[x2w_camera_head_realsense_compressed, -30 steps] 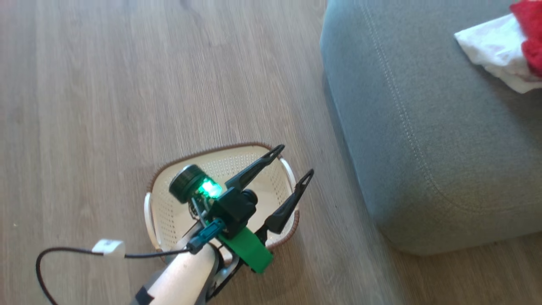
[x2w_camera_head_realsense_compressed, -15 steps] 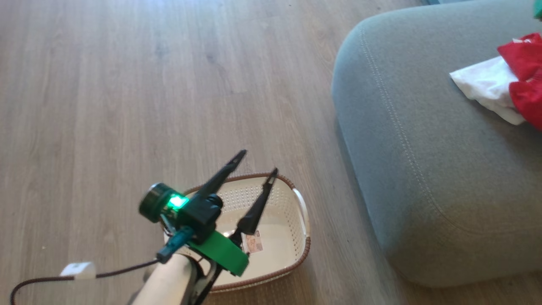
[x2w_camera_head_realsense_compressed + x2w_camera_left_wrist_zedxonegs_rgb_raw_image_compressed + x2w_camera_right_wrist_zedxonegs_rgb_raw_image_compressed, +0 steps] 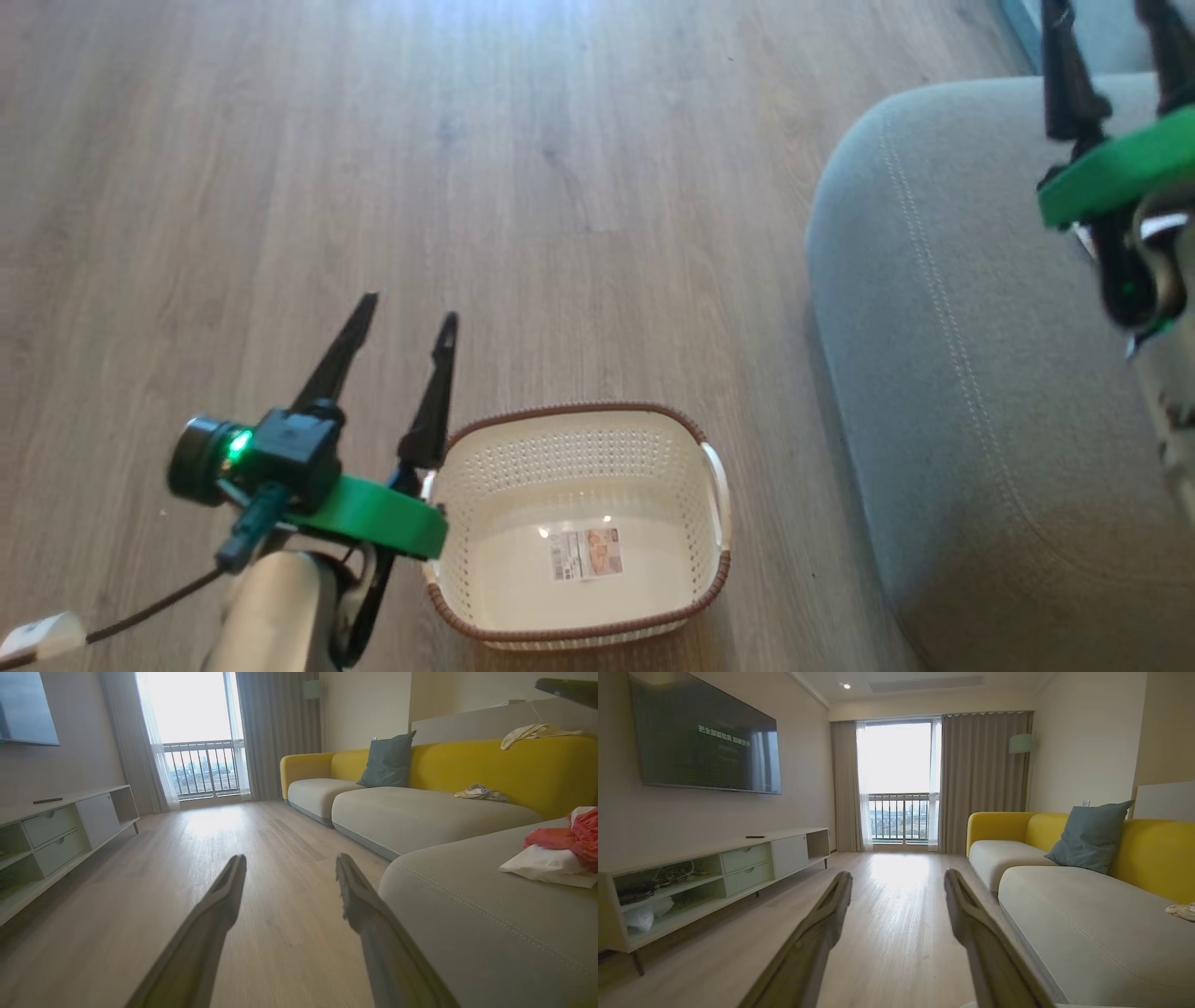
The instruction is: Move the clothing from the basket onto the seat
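Observation:
The cream basket (image 3: 574, 408) stands on the wood floor with nothing but a label (image 3: 583, 553) on its bottom. My left gripper (image 3: 409, 313) is open and empty, just left of the basket, fingers pointing away over the floor; its own view shows the same open left gripper (image 3: 290, 858). The grey seat (image 3: 980, 373) lies to the right. Red and white clothing (image 3: 556, 856) rests in a bundle on the seat (image 3: 467, 914). My right gripper (image 3: 1111, 19) hangs open above the seat's far end, and the right gripper (image 3: 897, 875) holds nothing.
A low TV cabinet (image 3: 714, 872) lines the left wall. The sofa has a yellow back (image 3: 490, 765), a teal cushion (image 3: 387, 760) and small cloths (image 3: 481, 793) on other seats. Wood floor (image 3: 560, 187) stretches ahead toward a window.
The head camera has swung, so the whole picture shifted. My left gripper went from over the basket to its left side. The right gripper has come into the head view.

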